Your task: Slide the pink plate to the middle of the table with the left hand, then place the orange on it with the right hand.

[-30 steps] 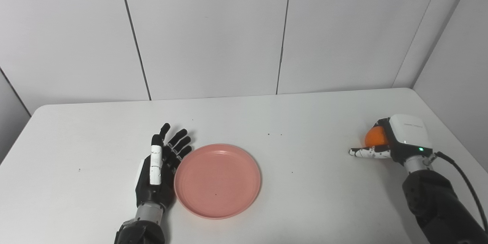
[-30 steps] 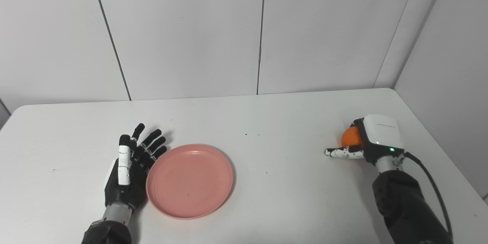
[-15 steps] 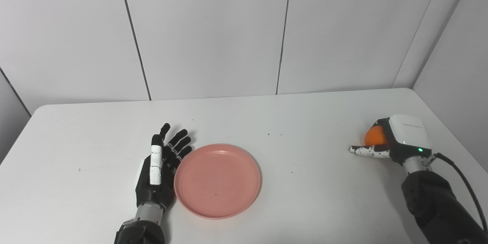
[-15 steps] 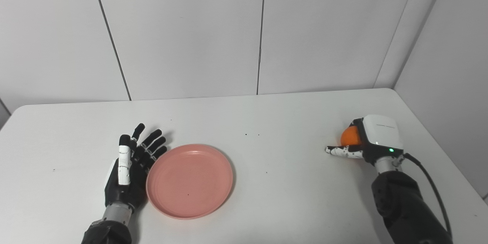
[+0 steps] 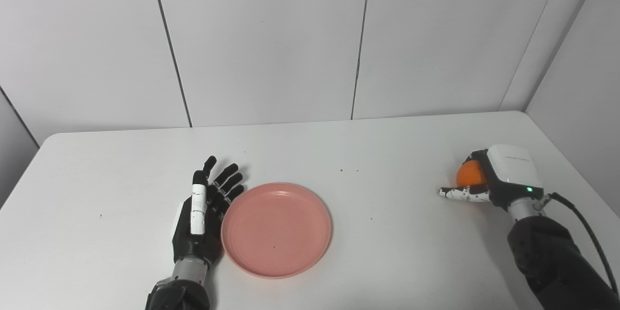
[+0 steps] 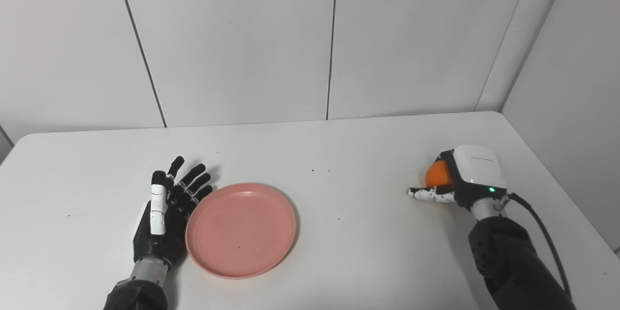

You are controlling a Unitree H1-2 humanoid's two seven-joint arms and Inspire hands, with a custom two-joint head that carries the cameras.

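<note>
The pink plate [image 5: 276, 229] lies flat on the white table [image 5: 339, 155], a little left of its middle. My left hand [image 5: 201, 213] rests on the table against the plate's left rim, open, fingers straight and pointing away from me. Near the table's right edge my right hand [image 5: 494, 179] is shut on the orange [image 5: 468, 175]; its thumb sticks out to the left under the fruit. Most of the orange shows to the left of the hand's white back.
Grey wall panels stand behind the table. A side wall runs close along the table's right edge. A black cable [image 5: 588, 225] trails from the right wrist. Bare tabletop separates the plate from the right hand.
My right hand has shifted slightly to the left with the orange in it. The left hand and the plate have not moved.
</note>
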